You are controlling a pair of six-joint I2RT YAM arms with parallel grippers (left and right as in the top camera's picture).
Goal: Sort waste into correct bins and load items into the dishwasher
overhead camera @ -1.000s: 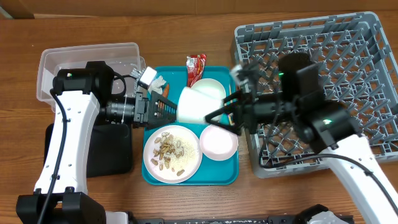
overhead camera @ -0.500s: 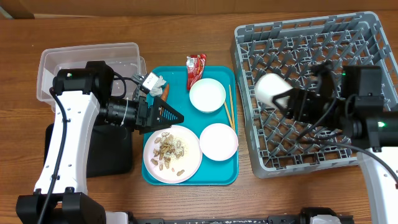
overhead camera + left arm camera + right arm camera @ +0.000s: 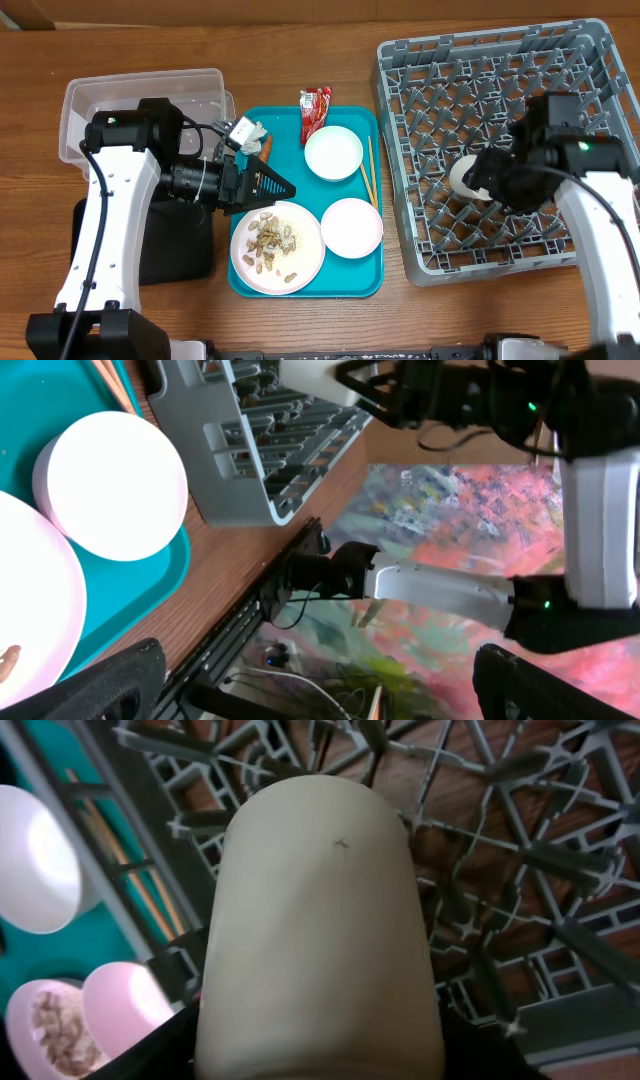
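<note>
My right gripper is closed partway round the cup, one finger on each side of its wall near the end closest to my wrist. The cup hangs roughly upright in my grip, low over the middle of the rack, its far end among the pegs. I cannot tell whether it touches the lattice yet.

I judge it to be light, stiff and glazed. That makes it slippery under hard pads and likely to chip if it knocks a peg or drops. The side-wall grip suits it, because squeezing across the round body keeps it from rolling. I would set it down between pegs before letting go.

My left gripper is fully open and holds nothing. It hangs over the tray high above the plate of shells. The shells look light and brittle, best pinched gently or tipped off the plate. Two bowls and the chopsticks wait on the tray.
</note>
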